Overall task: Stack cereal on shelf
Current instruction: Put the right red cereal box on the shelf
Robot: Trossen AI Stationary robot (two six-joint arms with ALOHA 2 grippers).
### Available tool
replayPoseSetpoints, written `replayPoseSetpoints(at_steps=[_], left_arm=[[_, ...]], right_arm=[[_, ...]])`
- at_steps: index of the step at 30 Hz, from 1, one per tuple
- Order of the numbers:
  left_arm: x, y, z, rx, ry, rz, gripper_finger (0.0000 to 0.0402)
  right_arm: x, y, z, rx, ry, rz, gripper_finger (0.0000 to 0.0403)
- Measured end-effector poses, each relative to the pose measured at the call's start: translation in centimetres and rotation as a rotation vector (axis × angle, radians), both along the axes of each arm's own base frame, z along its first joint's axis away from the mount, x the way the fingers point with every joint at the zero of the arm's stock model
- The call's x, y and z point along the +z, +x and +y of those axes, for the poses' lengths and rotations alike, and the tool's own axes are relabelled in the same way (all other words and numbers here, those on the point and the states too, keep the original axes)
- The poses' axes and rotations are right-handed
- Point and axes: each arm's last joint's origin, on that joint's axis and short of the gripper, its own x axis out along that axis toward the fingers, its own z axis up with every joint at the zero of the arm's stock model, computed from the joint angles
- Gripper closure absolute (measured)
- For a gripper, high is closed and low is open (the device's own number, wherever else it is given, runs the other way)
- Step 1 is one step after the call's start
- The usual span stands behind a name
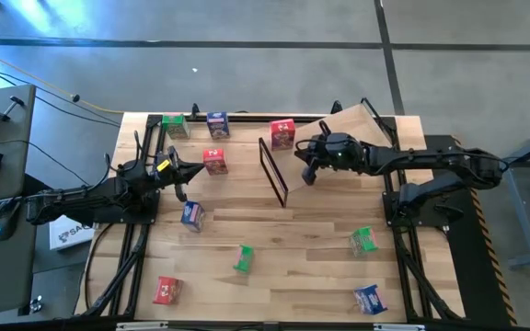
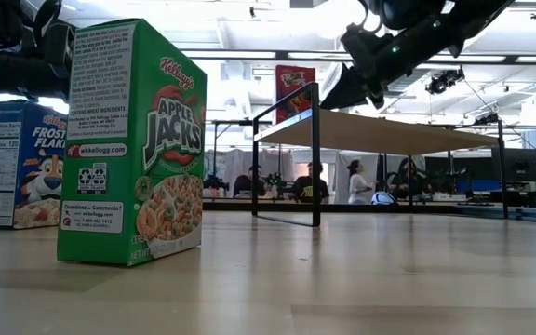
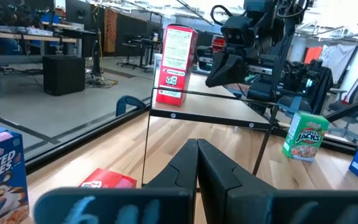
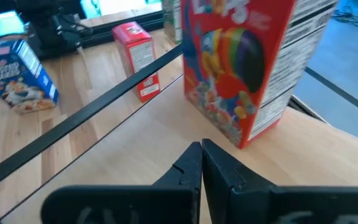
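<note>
Pale planked wood forms the counter [image 1: 274, 248], where a plywood shelf [image 1: 339, 124] with a thin black metal frame [image 1: 273, 172] stands near the far edge, right of centre. One red cereal box [image 1: 282, 134] stands upright on the shelf board, close to its frame end. The right arm reaches over the shelf, its right gripper [image 1: 309, 172] hovering just beside that red box, jaws pressed together and holding nothing. The left arm waits at the counter's left side, the left gripper [image 1: 181, 190] likewise closed tight and empty, pointing toward the shelf. Eight more boxes lie scattered on the counter: a green box [image 1: 175, 126] and a blue box [image 1: 217, 124] at the far edge, a red one [image 1: 214, 161] beside the left gripper, a blue one [image 1: 192, 215] just below it, a green one [image 1: 243, 258] near the middle, a red one [image 1: 167, 291] at the near left, and a green [image 1: 363, 241] and a blue [image 1: 369, 299] at the near right. People sit in the room beyond [image 2: 305, 183].
</note>
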Motion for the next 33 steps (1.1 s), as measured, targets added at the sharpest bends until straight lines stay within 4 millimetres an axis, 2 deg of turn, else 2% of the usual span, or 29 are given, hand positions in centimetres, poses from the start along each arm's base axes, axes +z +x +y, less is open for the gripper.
replayPoseSetpoints(at_steps=[11, 20, 33], left_arm=[[0.0, 0.0, 0.0, 0.0, 0.0, 0.0, 0.0401], [0.0, 0.0, 0.0, 0.012, 0.007, 0.002, 0.0401], [0.0, 0.0, 0.0, 0.014, 0.009, 0.003, 0.0401]], right_arm=[[0.5, 0.1, -0.6, -0.025, 0.014, -0.07, 0.0402], [-2.1, 1.8, -1.5, -0.057, 0.019, -0.023, 0.0402], [-2.3, 2.0, -2.5, -0.129, -0.005, -0.05, 0.0402]])
